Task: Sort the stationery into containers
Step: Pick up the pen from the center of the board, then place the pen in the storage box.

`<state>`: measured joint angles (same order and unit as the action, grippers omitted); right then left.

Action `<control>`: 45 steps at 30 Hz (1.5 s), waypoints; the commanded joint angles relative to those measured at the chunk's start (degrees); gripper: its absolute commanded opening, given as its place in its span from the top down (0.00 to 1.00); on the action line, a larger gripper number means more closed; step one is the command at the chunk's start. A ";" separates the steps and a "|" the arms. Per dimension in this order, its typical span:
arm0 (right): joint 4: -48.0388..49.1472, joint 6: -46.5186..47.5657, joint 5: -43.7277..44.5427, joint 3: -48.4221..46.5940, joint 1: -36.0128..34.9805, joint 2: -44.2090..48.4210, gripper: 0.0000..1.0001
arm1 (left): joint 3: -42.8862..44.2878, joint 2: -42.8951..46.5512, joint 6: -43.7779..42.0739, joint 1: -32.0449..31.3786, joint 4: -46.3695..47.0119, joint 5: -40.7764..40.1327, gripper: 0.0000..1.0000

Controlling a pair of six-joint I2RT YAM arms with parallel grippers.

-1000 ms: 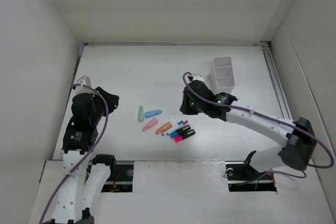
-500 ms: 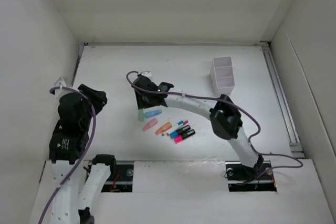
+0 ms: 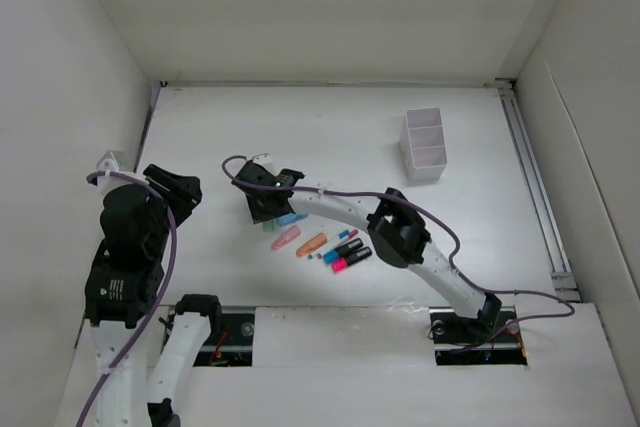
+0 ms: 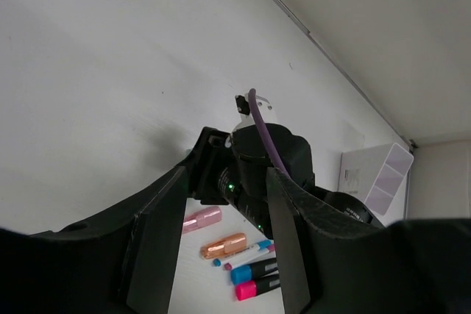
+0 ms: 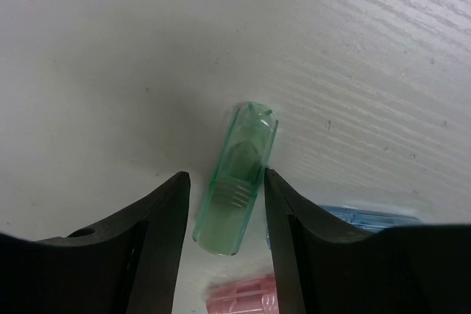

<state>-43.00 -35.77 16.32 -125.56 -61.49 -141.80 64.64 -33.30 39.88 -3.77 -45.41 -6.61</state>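
Observation:
The stationery lies in a cluster mid-table: a blue piece (image 3: 293, 217), a pink piece (image 3: 285, 238), an orange piece (image 3: 312, 244), two thin pens (image 3: 340, 241) and two black markers (image 3: 348, 255). My right gripper (image 3: 265, 213) is open and low over the green piece (image 5: 239, 174), which lies flat on the table between its fingers (image 5: 165, 218). The blue piece (image 5: 368, 217) and pink piece (image 5: 243, 299) lie just beside it. My left gripper (image 3: 188, 190) is open and empty, held up at the left. The white three-compartment box (image 3: 424, 144) stands at the back right.
The left wrist view shows my right gripper (image 4: 221, 174) from the side, with the pink piece (image 4: 202, 219), orange piece (image 4: 224, 245), markers (image 4: 254, 279) and the box (image 4: 383, 174) beyond. White walls enclose the table on three sides.
My right arm swung left from near the box to the green piece and lowered its open fingers around it. My left arm drew back a little to the left.

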 commanded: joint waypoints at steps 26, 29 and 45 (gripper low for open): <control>12.15 -8.44 5.22 16.03 29.48 34.03 0.91 | -16.20 0.60 -1.29 -0.10 14.20 15.39 0.54; 12.15 -10.10 5.83 17.36 38.53 34.75 0.91 | -19.19 0.60 -1.91 -0.10 15.96 15.93 0.49; 7.40 -12.04 20.16 14.01 49.19 25.61 0.97 | -22.28 -2.99 -4.19 -1.85 18.78 18.56 0.45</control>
<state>-36.10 -47.13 32.21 -111.11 -12.19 -118.89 41.32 -35.53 36.82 -5.23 -28.95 11.00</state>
